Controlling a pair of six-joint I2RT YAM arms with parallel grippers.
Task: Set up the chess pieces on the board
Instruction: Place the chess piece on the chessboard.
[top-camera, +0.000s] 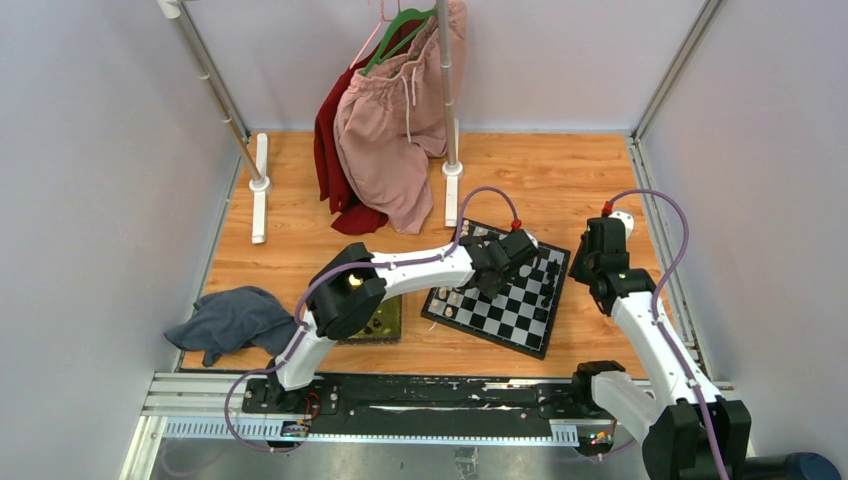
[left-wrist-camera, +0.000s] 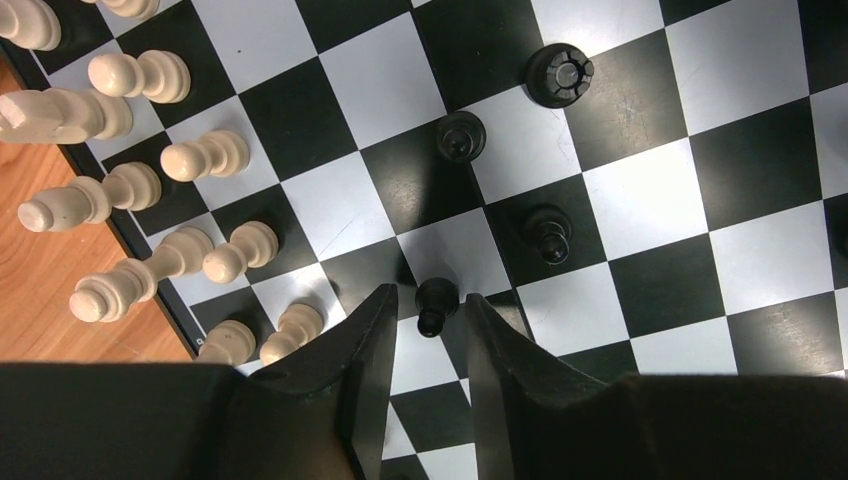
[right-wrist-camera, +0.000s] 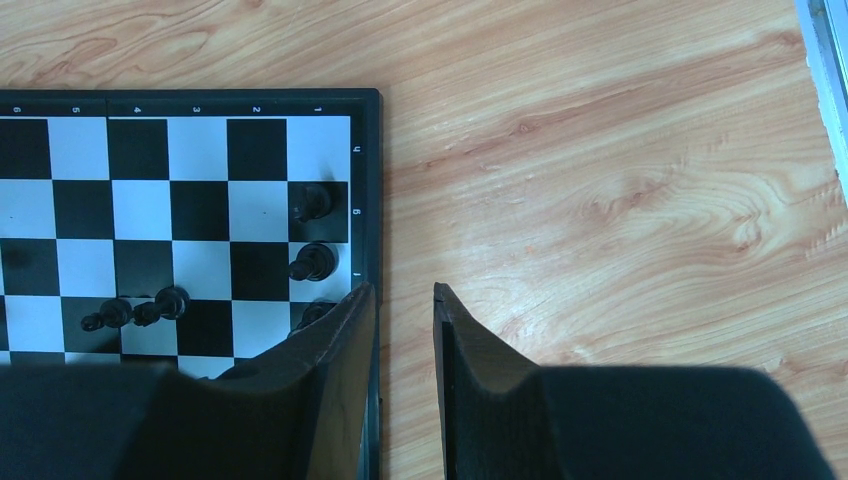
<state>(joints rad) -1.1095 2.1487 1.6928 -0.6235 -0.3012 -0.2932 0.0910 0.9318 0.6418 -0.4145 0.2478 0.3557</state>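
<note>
1. The left pincer (left-wrist-camera: 430, 296) hangs low over the board (left-wrist-camera: 640, 210) with its jaws parted. A black pawn (left-wrist-camera: 437, 302) stands upright between the tips with a sliver of gap on either side, so it reads as released rather than clenched.
2. Judging from that, the pawn sits on its square, and the jaws stand apart so the pincer can lift off without toppling it.
3. Ahead of this pincer, three more black pieces (left-wrist-camera: 548, 232) stand upright on separate squares. To its left, cream pieces (left-wrist-camera: 205, 155) line the board's edge in two rows.
4. The right pincer (right-wrist-camera: 403, 292) is empty, jaws parted, over the board's corner rim. It is probably parked there to leave the other arm room. To its left, black figures (right-wrist-camera: 313, 262) stand along the edge column.
5. The counter (right-wrist-camera: 600, 150) is flat, pale wood-grain, and lies bare to the right pincer's right.
6. Plain pale walls enclose the space. Beyond the left pincer a pink garment (top-camera: 390, 120) hangs on a rail, and a grey cloth (top-camera: 230, 318) lies well off to its left.
</note>
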